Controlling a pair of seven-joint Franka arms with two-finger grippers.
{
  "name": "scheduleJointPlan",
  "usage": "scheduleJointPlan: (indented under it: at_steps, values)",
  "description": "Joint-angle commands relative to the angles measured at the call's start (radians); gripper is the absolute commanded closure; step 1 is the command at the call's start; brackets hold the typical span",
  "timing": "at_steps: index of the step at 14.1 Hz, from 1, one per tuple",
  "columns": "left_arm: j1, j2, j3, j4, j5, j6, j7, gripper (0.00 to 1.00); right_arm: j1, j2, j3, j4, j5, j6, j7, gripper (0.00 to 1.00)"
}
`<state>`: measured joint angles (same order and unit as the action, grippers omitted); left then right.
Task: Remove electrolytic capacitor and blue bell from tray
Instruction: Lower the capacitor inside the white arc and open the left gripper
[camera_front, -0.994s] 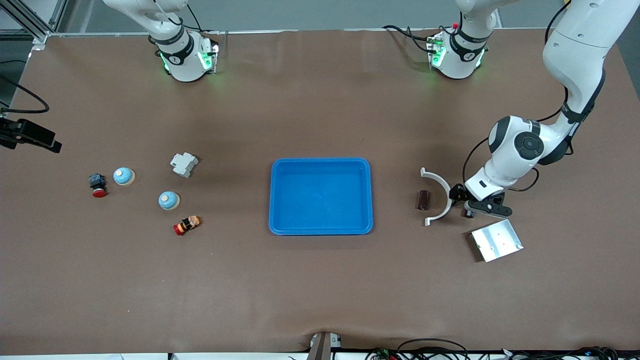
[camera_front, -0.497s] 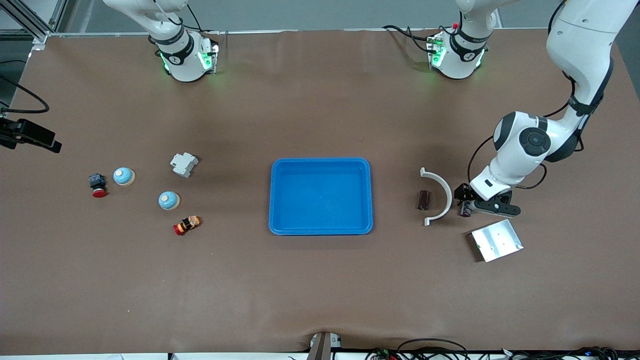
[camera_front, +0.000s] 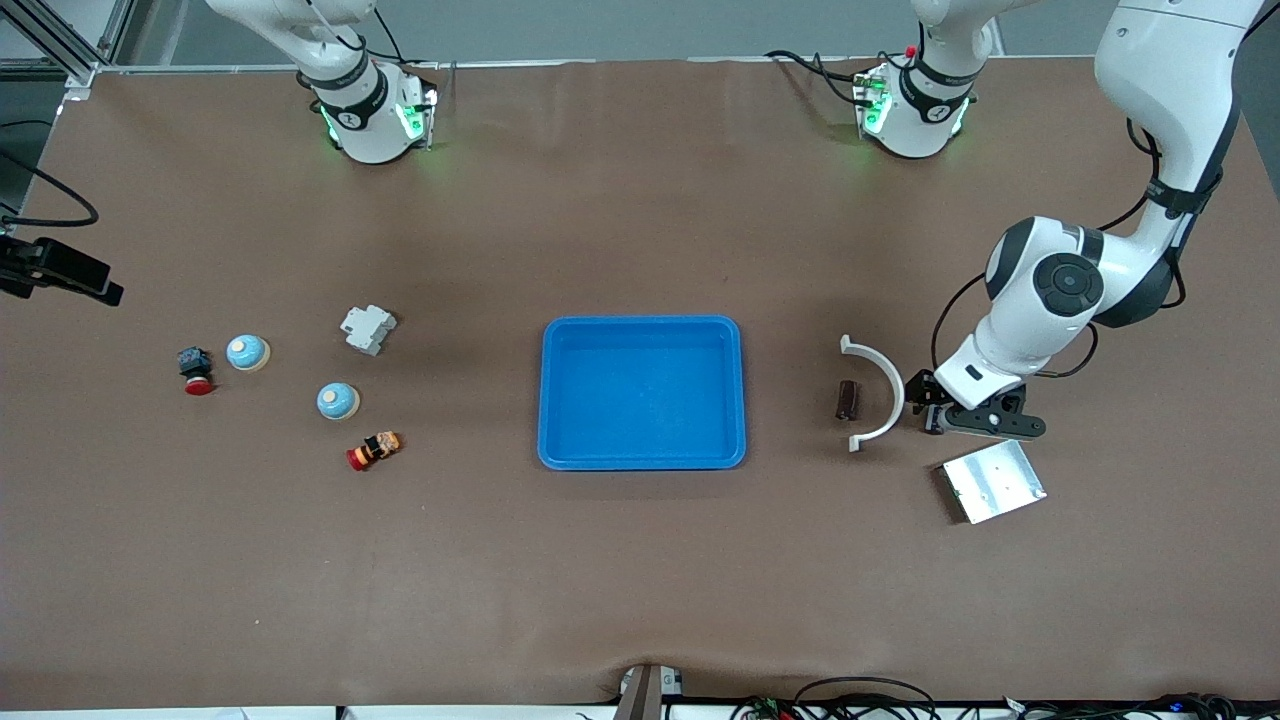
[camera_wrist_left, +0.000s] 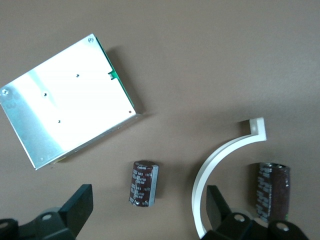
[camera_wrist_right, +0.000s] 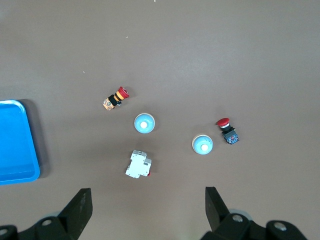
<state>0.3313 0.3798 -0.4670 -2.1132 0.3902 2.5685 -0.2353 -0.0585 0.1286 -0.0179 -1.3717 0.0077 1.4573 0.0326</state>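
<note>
From my station the tray (camera_front: 642, 393) is my landmark, and it sits empty in the middle of the table, so I judge the removal itself already done and this the tail end of the job. I count 2 electrolytic capacitors out toward the left arm's end of the table from the tray: a brown one (camera_front: 848, 399) lying just inside the curve of a white arc-shaped piece (camera_front: 878, 394), and a second capacitor (camera_wrist_left: 143, 183) on the table just outside that arc, directly under the left gripper (camera_wrist_left: 145, 212). That gripper hovers low over it with its jaws spread wide and nothing between them, so I read it as having let go. A silver plate (camera_front: 993, 481) lies near that gripper, nearer the front camera. Toward the right arm's end from the tray lie 2 blue bells (camera_front: 247, 352) (camera_front: 338, 400), a white breaker block (camera_front: 368, 328) and 2 red-capped push buttons (camera_front: 195, 370) (camera_front: 373, 450), all well apart from the tray. The right gripper (camera_wrist_right: 145, 212) waits high above them, spread fully wide and holding nothing. My next move would be to lift the left arm straight up, clear of the capacitor and arc, and park it.
</note>
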Motion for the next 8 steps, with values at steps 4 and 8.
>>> scheduleJointPlan:
  at_steps: [4, 8]
  values:
    - [0.011, -0.009, -0.022, 0.024, -0.013, -0.045, -0.012, 0.00, -0.001, -0.011, 0.006, 0.003, -0.008, -0.005, 0.009, 0.00]
    - [0.011, -0.019, -0.022, 0.022, -0.013, -0.053, -0.010, 0.00, -0.001, -0.011, 0.004, 0.003, -0.008, -0.003, 0.007, 0.00]
